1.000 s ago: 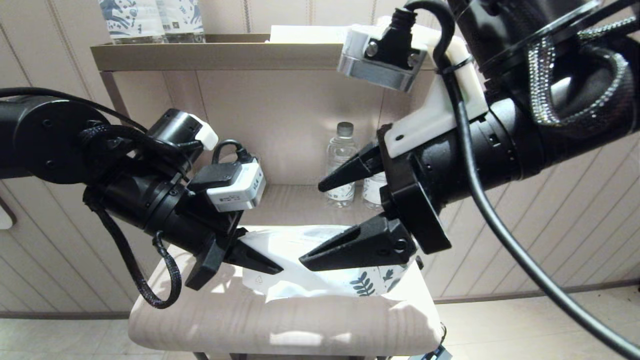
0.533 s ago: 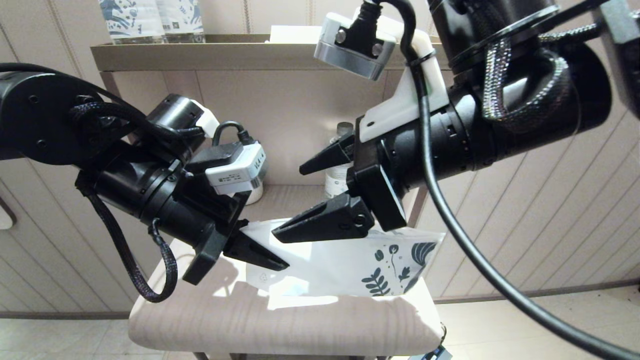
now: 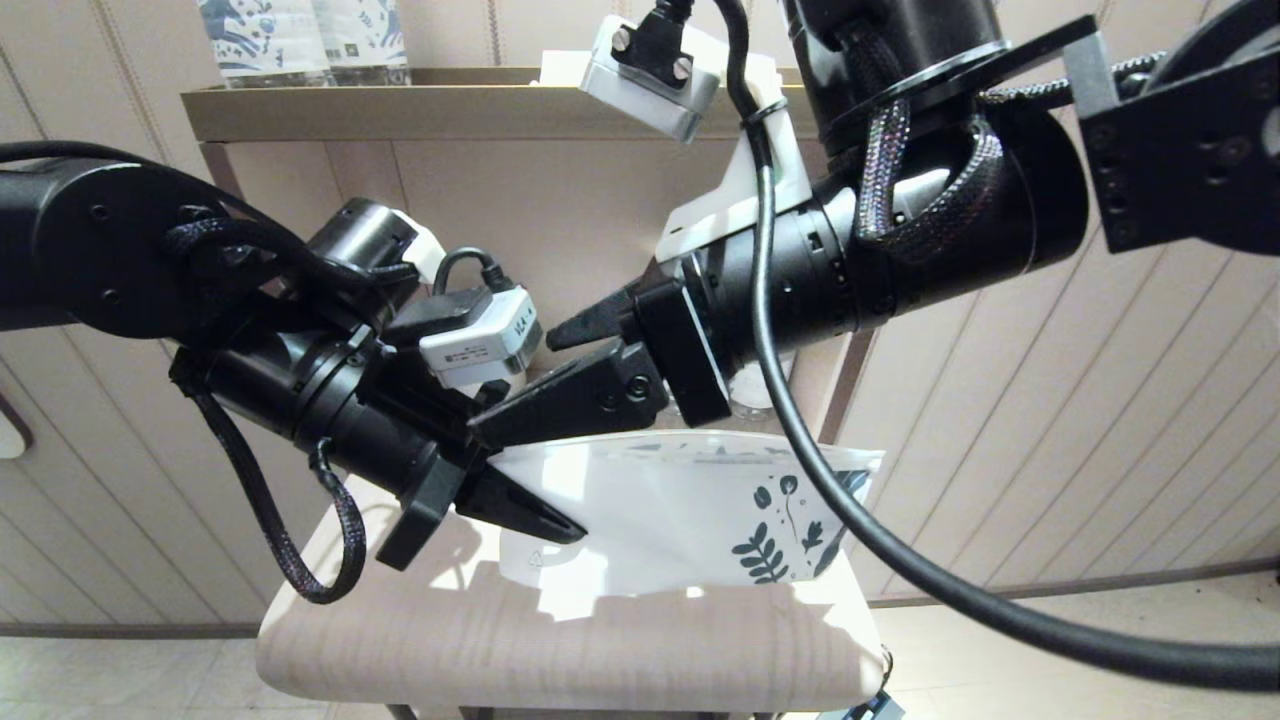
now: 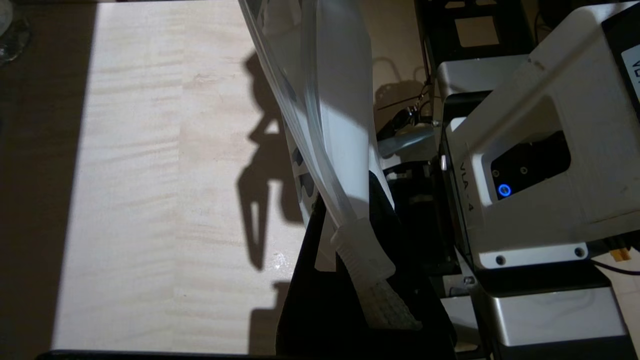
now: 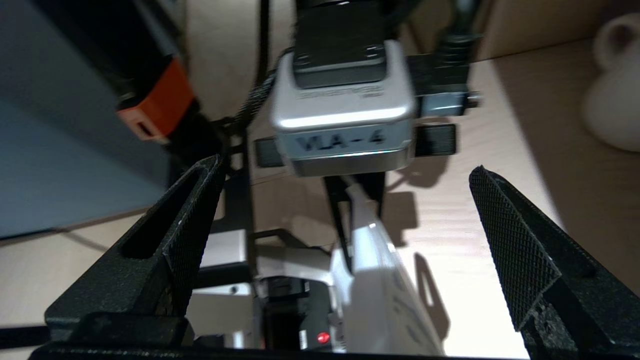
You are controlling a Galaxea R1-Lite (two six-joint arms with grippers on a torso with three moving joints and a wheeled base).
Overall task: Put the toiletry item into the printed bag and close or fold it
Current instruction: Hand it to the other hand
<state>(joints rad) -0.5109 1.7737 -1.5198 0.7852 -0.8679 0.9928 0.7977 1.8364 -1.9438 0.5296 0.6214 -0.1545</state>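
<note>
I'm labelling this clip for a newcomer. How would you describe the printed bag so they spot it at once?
Find the pale wooden table under the two black arms. Held up above it by the left tool is the printed bag, a flat frosted-white pouch. Dark leaf prints at one end mark it out.

A small table (image 3: 560, 640) with a pale, wood-grained top stands against a beige wall (image 3: 1100, 420) lined with slanting grooves. Sunlight falls across the tabletop in bright patches with hard shadows. Behind it rises a tan shelf unit (image 3: 400, 110); two patterned bottles (image 3: 300, 40) stand on its upper ledge, and clear water bottles sit in the lower recess, mostly hidden. A dark skirting strip runs along the foot of the wall, above light floor tiles (image 3: 1080, 640). A pale jug (image 5: 617, 95) sits at the table's shaded end.
</note>
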